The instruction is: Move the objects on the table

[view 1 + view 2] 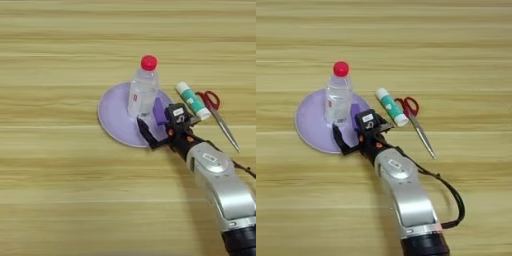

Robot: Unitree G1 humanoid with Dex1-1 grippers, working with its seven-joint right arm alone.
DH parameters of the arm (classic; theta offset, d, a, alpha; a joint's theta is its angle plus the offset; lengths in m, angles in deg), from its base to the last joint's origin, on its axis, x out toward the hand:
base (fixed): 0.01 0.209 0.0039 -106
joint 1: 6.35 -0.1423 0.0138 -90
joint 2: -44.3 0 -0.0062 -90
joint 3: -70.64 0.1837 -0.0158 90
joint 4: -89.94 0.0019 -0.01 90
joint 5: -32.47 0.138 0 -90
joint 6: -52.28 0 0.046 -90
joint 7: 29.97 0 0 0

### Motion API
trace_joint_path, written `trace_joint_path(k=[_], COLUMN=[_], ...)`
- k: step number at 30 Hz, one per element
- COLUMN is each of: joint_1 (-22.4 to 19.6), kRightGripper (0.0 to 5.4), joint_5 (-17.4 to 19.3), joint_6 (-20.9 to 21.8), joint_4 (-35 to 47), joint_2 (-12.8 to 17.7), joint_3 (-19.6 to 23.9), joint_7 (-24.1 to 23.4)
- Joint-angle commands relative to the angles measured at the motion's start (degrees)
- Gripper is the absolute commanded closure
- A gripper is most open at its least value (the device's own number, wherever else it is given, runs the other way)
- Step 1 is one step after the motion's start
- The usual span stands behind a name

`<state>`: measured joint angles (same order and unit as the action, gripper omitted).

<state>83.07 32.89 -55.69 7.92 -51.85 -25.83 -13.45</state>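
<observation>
Bottle (143, 90) is seen upright on a lilac plate (112, 117) in the left eye view; the tool (150, 124) is spread open just beside its base, nothing gripped. In the right eye view, tube (391, 106) and scissors (415, 120) lie on the desk (456, 50). An approach step is judged; closing round the bottle is called for next.

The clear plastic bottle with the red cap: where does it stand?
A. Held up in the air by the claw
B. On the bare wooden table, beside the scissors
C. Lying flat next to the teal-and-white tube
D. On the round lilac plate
D. The clear plastic bottle with the red cap stands upright on the round lilac plate, its base inside the rim.
</observation>
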Motion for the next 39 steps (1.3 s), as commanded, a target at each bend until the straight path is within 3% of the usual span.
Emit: trace_joint_path(k=[1,39], joint_1=[-2.7,-14.7], kRightGripper=[0.02,0.02], joint_5=[-0.8,-3.5], joint_6=[1.7,3.1], joint_4=[4.3,-5.7], joint_2=[0.5,-0.8], joint_3=[0.1,-1.5], joint_7=[-0.7,-0.3])
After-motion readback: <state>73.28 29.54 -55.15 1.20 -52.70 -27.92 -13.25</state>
